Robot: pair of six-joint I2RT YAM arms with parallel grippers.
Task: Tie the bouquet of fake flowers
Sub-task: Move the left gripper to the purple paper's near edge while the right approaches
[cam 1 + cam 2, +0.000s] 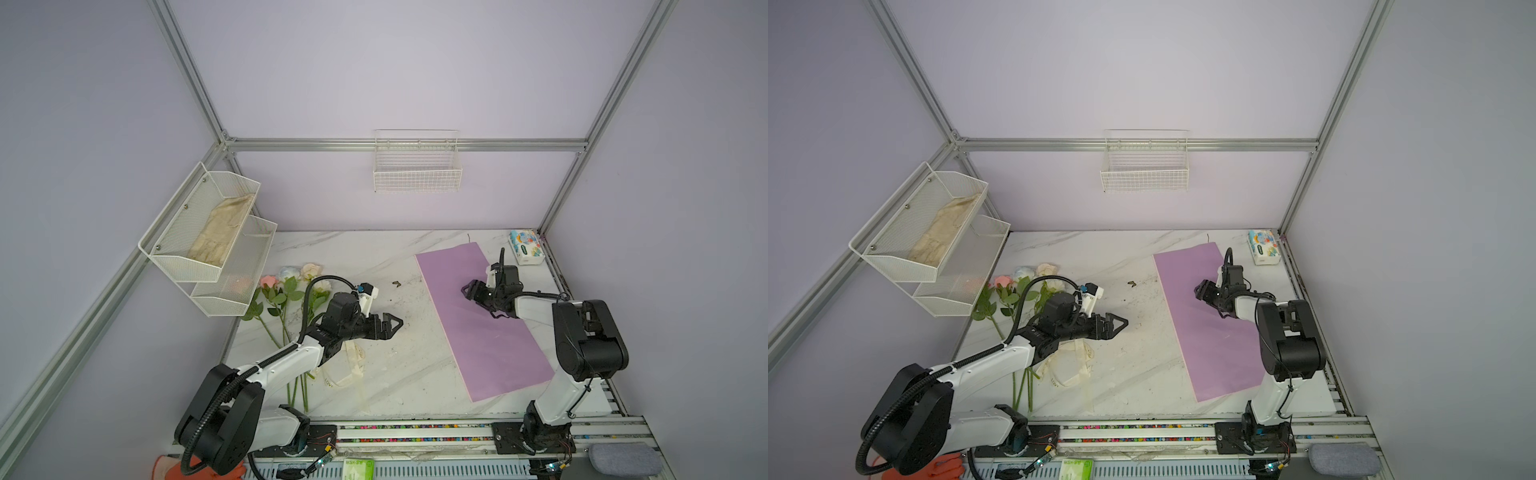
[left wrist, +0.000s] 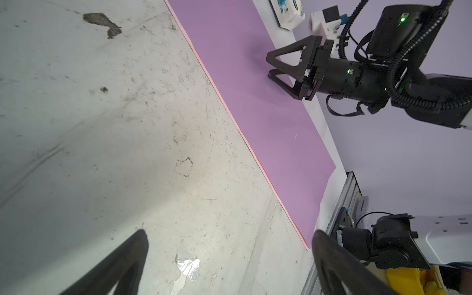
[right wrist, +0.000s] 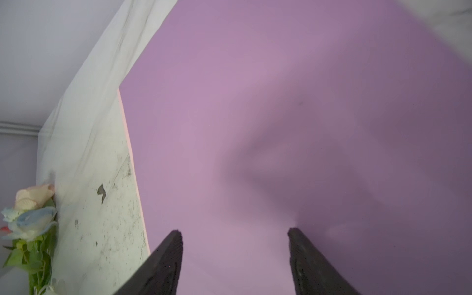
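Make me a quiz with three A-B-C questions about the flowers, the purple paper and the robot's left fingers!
1. Where does the bouquet of fake flowers lie?
A) in a vase
B) on the marble table
C) in a bucket

2. What colour is the sheet below the right gripper?
A) green
B) lilac
C) yellow

3. How are the fingers of the left gripper?
A) spread apart, holding nothing
B) shut on a stem
C) shut on a leaf

Answers:
1 B: both top views show the stems and blooms lying flat on the marble.
2 B: lilac paper fills most of the right wrist view.
3 A: the left wrist view shows only bare table between them.
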